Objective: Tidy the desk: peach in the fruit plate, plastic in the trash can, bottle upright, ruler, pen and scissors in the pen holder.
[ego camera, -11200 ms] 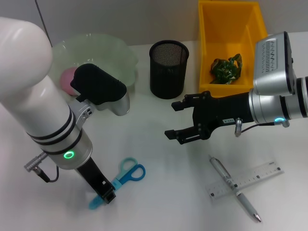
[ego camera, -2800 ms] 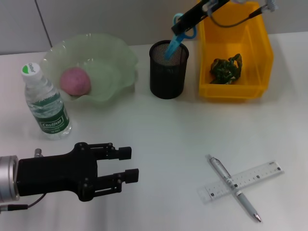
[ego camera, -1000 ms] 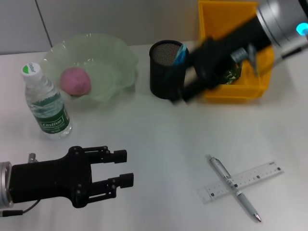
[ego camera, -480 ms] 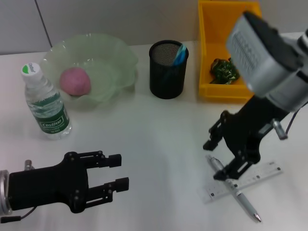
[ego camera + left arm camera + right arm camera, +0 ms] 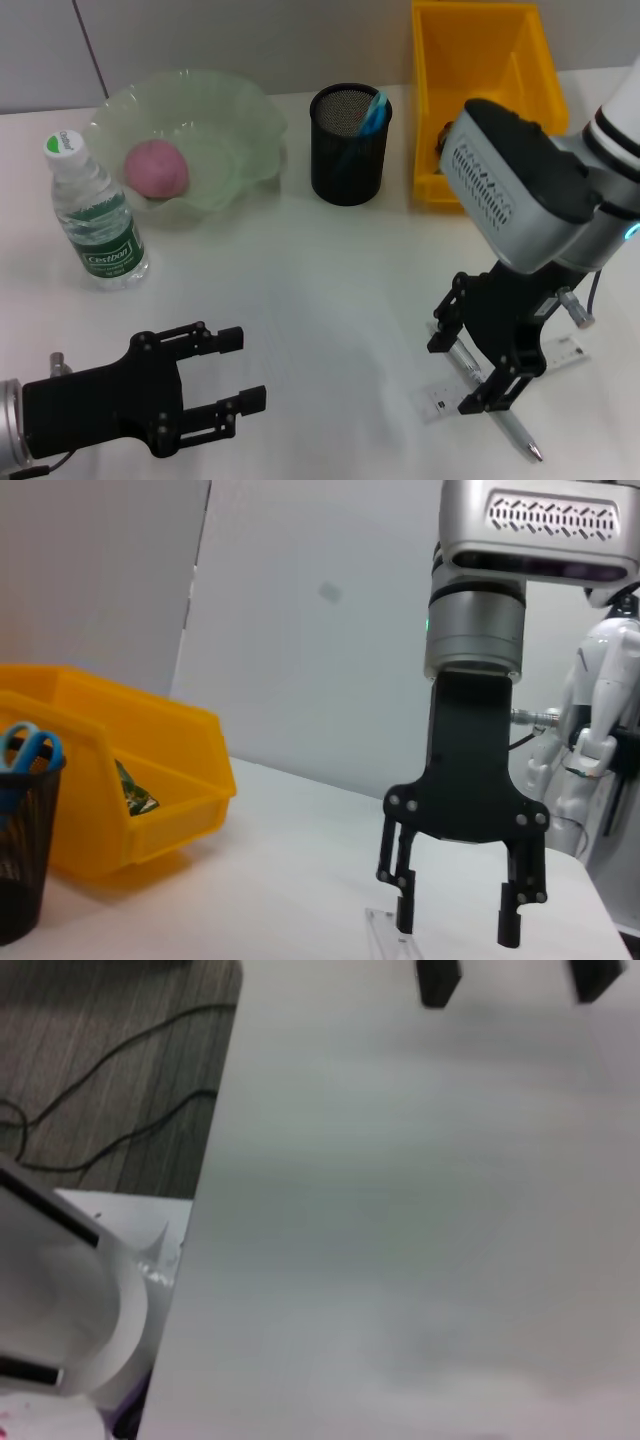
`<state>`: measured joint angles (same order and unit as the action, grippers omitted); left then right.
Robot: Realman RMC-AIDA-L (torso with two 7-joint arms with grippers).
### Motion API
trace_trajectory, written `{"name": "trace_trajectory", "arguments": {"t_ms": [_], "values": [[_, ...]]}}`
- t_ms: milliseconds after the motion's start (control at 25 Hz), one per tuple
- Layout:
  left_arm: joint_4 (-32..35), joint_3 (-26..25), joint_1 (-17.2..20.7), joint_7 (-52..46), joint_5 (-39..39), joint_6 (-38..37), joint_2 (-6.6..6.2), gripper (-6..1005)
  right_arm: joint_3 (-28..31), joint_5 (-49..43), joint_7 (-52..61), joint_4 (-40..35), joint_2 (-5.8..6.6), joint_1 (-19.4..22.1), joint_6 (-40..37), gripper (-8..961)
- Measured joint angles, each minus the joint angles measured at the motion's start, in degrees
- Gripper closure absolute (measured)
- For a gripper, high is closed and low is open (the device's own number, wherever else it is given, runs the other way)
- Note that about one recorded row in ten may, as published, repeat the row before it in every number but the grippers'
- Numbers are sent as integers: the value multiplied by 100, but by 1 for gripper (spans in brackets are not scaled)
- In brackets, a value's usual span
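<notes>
— Since half a second ago the right end effector (image 5: 478, 372) has dropped lower over the pen (image 5: 488, 395) and ruler (image 5: 545, 364), hasn't it?
— Yes. Its fingers are spread apart, one on each side of the spot where the pen crosses the ruler, tips close to the white surface (image 5: 330, 290), holding nothing
— And from the left wrist?
— Same end effector (image 5: 456, 924) hanging straight down, fingers apart, with the clear ruler (image 5: 385, 935) end just under them
— What about the left end effector (image 5: 240, 386)?
— Low at the near left, fingers open, empty, well apart from the pen
— The other things?
— Scissors (image 5: 372, 112) stand in the black mesh pen holder (image 5: 349, 150); peach (image 5: 155, 168) sits in the green fruit plate (image 5: 240, 125); bottle (image 5: 92, 213) is upright beside the plate; the yellow trash can (image 5: 470, 60) is behind the right arm
</notes>
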<state>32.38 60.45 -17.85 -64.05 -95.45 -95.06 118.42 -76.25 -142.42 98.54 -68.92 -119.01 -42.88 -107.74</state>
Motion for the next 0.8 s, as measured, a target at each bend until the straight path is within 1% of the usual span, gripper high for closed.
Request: {"name": "trace_trajectory", "arguments": {"t_ms": [40, 240, 480, 800], "values": [[-11, -15, 11, 51, 1, 7, 0, 413, -50, -14, -1, 2, -2, 0, 6, 272], [-20, -26, 46, 239, 3, 30, -18, 198, -306, -51, -2, 52, -12, 31, 216, 273], [-20, -80, 50, 242, -3, 84, -28, 158, -562, -102, -8, 134, -20, 77, 465, 273], [-20, -199, 88, 244, -16, 126, -31, 158, -991, -110, -46, 187, -48, 199, 861, 274]]}}
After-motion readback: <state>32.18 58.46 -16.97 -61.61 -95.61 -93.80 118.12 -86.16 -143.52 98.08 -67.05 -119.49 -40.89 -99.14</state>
